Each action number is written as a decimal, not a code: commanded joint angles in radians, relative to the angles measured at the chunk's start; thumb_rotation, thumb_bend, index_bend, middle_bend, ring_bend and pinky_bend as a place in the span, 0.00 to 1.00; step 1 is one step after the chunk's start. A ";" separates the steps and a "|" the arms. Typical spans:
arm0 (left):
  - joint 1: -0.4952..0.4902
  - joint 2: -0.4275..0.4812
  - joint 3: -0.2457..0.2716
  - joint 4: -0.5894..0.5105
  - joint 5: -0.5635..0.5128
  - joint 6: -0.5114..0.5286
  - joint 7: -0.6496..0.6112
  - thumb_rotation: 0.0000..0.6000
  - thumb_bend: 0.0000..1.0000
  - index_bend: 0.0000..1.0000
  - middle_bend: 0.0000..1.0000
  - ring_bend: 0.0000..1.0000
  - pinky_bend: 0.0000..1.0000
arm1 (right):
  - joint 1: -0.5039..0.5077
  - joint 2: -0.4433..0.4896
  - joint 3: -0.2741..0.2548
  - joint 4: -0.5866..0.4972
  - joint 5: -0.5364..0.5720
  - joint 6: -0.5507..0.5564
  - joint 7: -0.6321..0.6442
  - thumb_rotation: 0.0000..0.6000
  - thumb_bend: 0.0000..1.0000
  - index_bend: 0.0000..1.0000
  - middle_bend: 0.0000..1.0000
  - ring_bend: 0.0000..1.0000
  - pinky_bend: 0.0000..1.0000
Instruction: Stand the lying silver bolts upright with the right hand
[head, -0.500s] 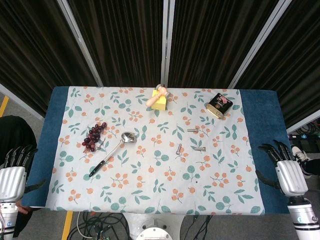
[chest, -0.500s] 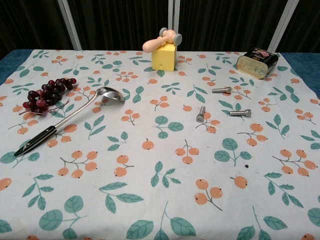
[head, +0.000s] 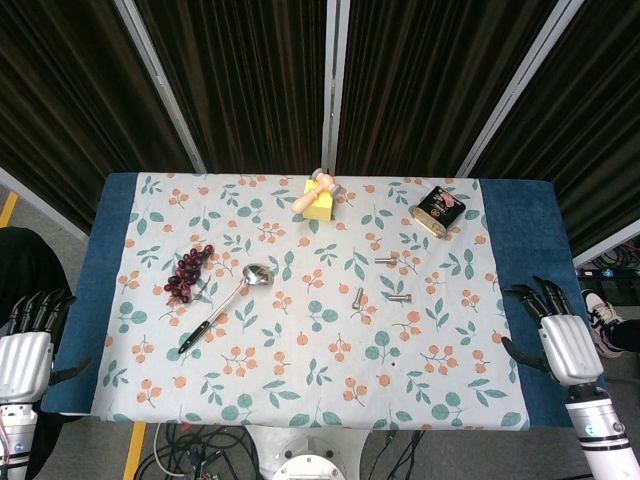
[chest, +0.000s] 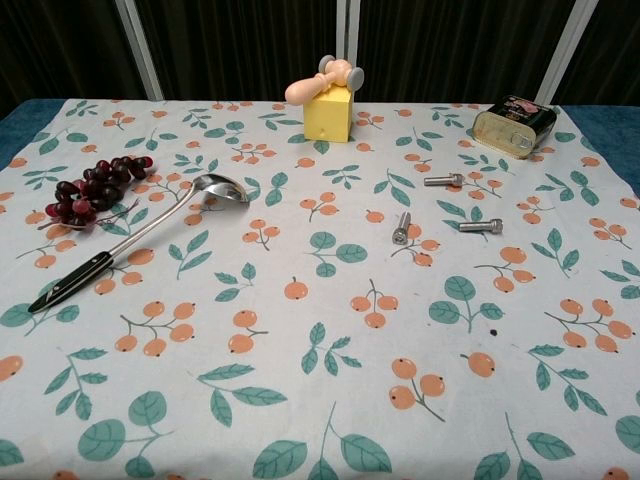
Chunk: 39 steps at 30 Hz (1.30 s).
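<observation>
Clearly we have not begun: three silver bolts (head: 384, 284) lie flat right of centre on the tablecloth (head: 300, 400), untouched. Our right hand (head: 558, 338) waits at the lower right edge, fingers spread and empty. Next we must reach leftward to the nearest bolt.

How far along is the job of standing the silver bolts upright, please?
Nothing looks done: all three silver bolts lie flat on the floral cloth, the upper bolt, the middle bolt and the right bolt. Nothing is in hand; the right hand hovers open at the table's right edge, the left hand off to the left. All three remain.
</observation>
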 joint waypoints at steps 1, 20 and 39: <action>-0.001 0.001 -0.001 -0.002 0.001 0.002 0.001 1.00 0.00 0.15 0.07 0.00 0.00 | 0.069 -0.027 0.034 -0.012 0.032 -0.097 -0.095 1.00 0.21 0.22 0.18 0.00 0.00; 0.010 -0.005 0.003 0.029 -0.023 -0.010 -0.046 1.00 0.00 0.16 0.07 0.00 0.00 | 0.380 -0.471 0.135 0.305 0.292 -0.414 -0.575 1.00 0.28 0.38 0.19 0.00 0.00; 0.012 -0.027 0.003 0.083 -0.032 -0.021 -0.098 1.00 0.00 0.16 0.07 0.00 0.00 | 0.425 -0.619 0.123 0.461 0.341 -0.427 -0.624 1.00 0.31 0.45 0.20 0.00 0.00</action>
